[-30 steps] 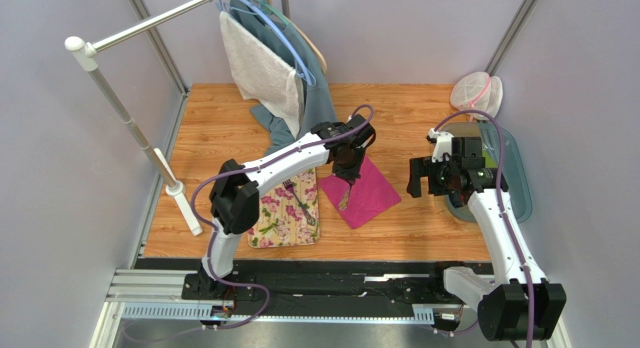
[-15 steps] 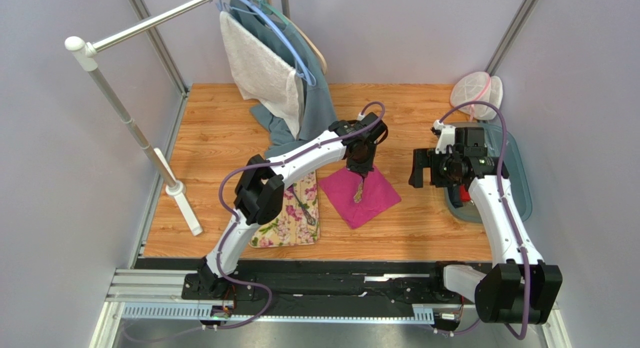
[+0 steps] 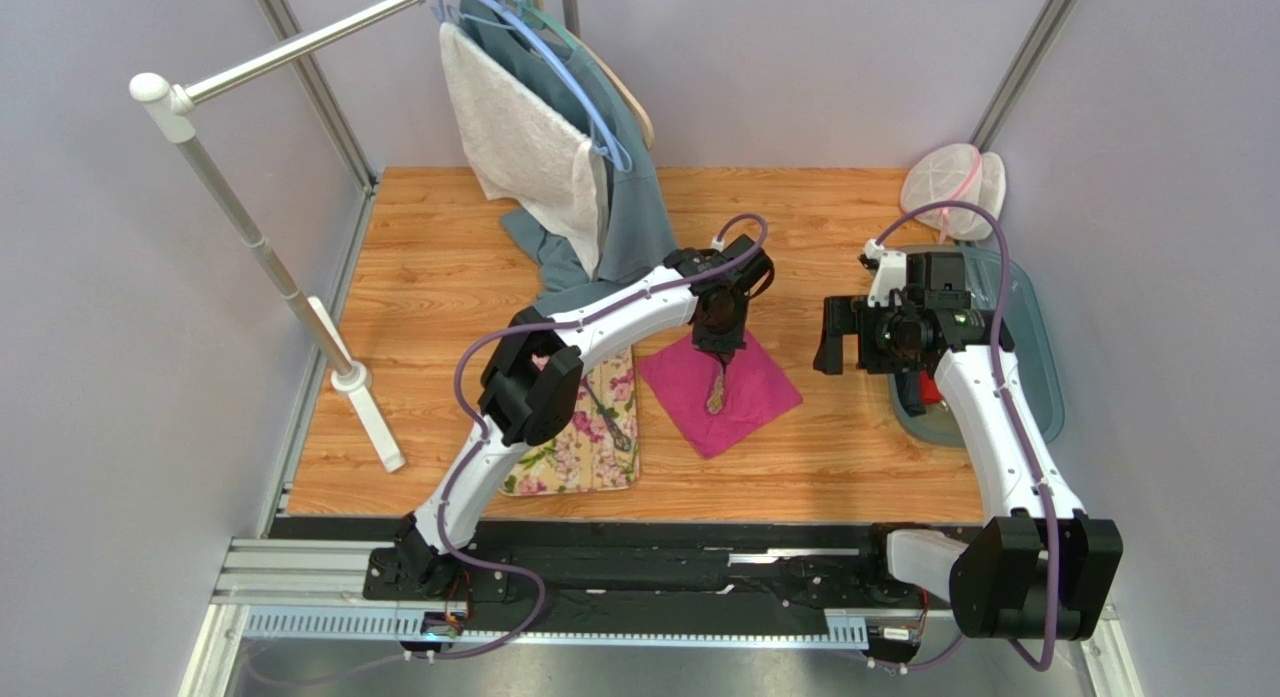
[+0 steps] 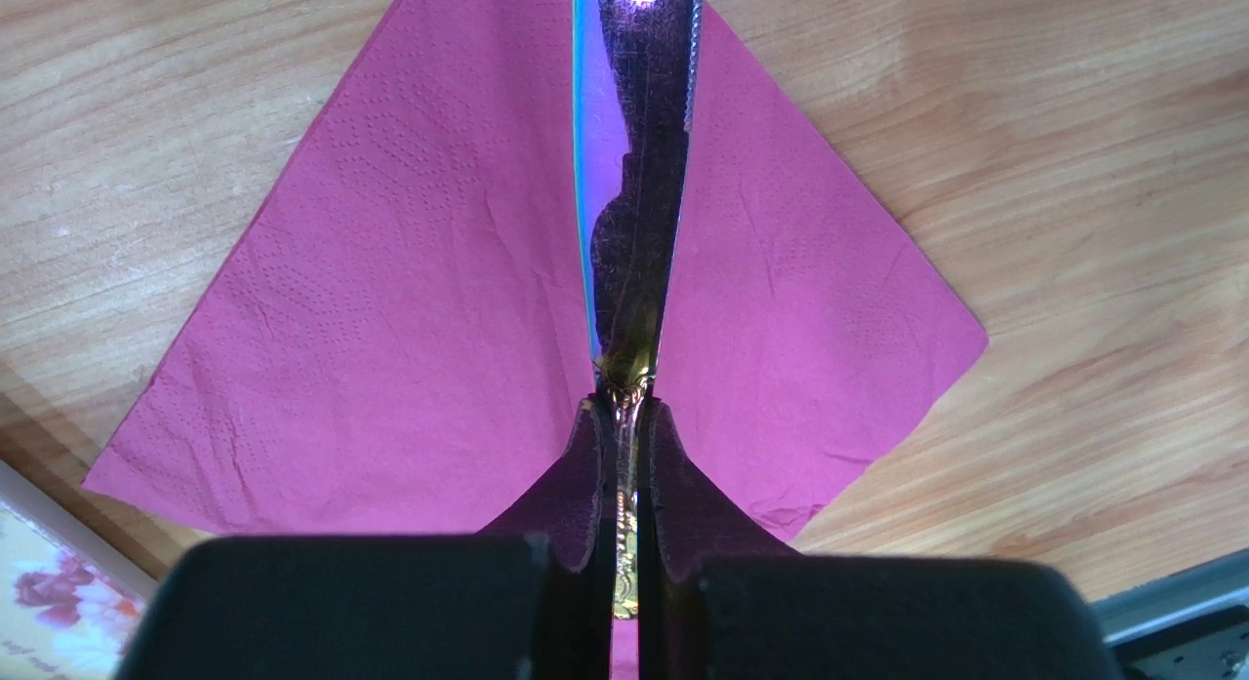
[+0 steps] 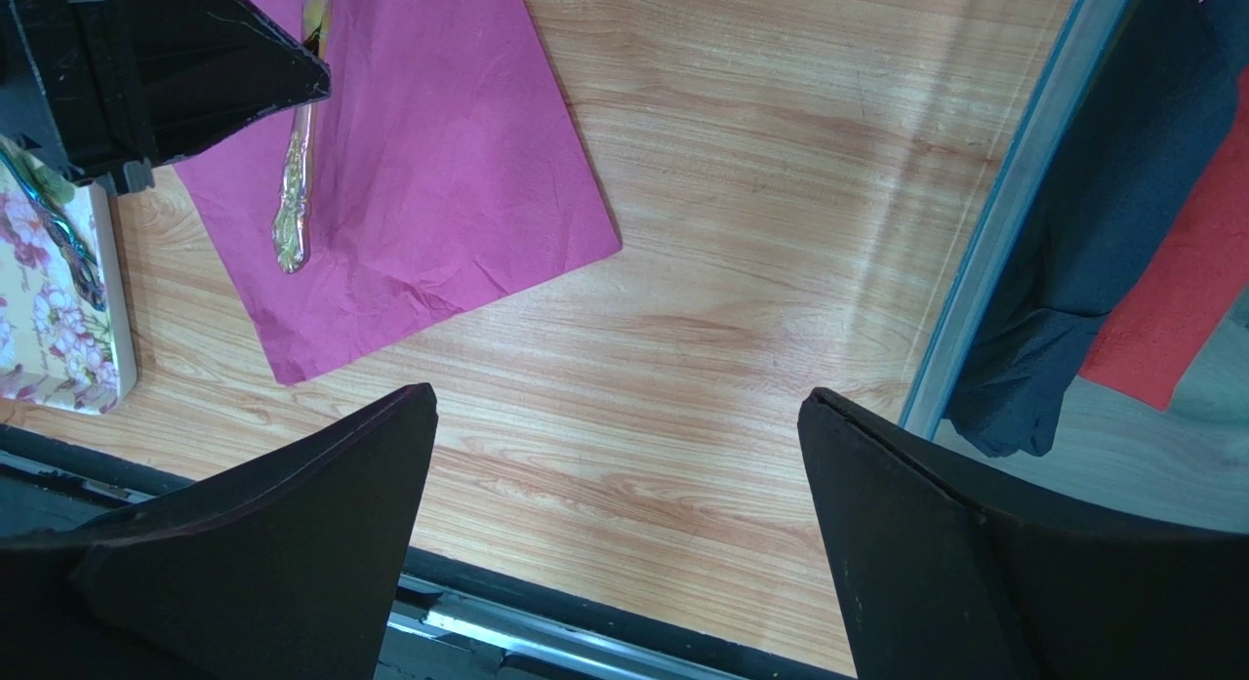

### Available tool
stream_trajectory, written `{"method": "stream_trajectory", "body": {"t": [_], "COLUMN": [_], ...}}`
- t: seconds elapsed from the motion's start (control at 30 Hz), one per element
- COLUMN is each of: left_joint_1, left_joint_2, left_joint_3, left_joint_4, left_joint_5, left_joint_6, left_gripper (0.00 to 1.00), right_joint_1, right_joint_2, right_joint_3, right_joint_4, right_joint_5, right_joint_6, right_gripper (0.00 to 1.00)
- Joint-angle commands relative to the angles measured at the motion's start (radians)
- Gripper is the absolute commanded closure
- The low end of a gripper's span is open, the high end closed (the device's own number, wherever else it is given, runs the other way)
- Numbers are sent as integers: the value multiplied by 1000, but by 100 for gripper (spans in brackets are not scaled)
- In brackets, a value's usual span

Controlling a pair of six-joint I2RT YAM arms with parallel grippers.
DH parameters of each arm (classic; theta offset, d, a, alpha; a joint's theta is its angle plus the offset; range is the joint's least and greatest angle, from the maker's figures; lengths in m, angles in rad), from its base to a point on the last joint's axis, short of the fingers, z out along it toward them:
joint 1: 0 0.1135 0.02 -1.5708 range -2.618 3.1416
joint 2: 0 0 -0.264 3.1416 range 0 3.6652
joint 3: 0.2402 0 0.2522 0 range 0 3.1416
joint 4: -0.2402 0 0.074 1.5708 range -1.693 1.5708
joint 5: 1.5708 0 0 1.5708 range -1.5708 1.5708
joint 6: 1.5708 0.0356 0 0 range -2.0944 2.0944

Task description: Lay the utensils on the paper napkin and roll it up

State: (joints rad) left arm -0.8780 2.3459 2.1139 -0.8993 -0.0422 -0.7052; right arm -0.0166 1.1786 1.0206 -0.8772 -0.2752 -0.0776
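So I was standing there watching, and the left claw (image 3: pixel 717 348) was clamped tight on a utensil (image 4: pixel 636 197), both fingers (image 4: pixel 587 468) pinched right up against the thin metal. It hung over the middle of the napkin (image 3: pixel 756 402), which lay flat on the table (image 3: pixel 451 262) like a diamond, one corner pointing at the arms. From the right wrist view you could see the utensil's ornate end (image 5: pixel 290 230) low over the pink sheet. Honestly couldn't tell if it was touching the paper or just above it.

The right claw (image 3: pixel 830 342) was wide open with nothing in it. It hovered over bare wood just right of the napkin, clear of the sheet, and its two fingers (image 5: pixel 249 549) sat well apart in its own camera.

A second utensil (image 3: pixel 604 409) lay on the flowered mat (image 3: pixel 571 454), just left of the napkin. The mat's edge and the napkin's left corner were near each other, but I couldn't say if they touched.

Off to the right was a bluish tray (image 3: pixel 1043 379) with a dark cloth (image 5: pixel 1107 241) and something red (image 5: pixel 1191 292) in it. A mesh bag (image 3: pixel 951 187) sat behind the tray, and a grey-blue cloth (image 3: pixel 639 202) hung on a rack (image 3: pixel 256 247) at the back left.
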Motion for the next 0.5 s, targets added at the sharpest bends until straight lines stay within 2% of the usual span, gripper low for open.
{"method": "stream_trajectory", "body": {"t": [0.0,0.47], "left_joint_1": [20,27], "left_joint_2": [9,32], "left_joint_3": [9,-15], "left_joint_4": [14,17], "left_joint_5": [10,24], "left_joint_6": [-22,-31], "left_gripper": [100,100], "right_joint_1": [-5,-6], "right_joint_2": [7,29], "right_joint_3": [39,47], "right_joint_4": [29,30], "right_joint_5": [-19,-16], "right_joint_6": [15,15], "right_gripper": [0,0]}}
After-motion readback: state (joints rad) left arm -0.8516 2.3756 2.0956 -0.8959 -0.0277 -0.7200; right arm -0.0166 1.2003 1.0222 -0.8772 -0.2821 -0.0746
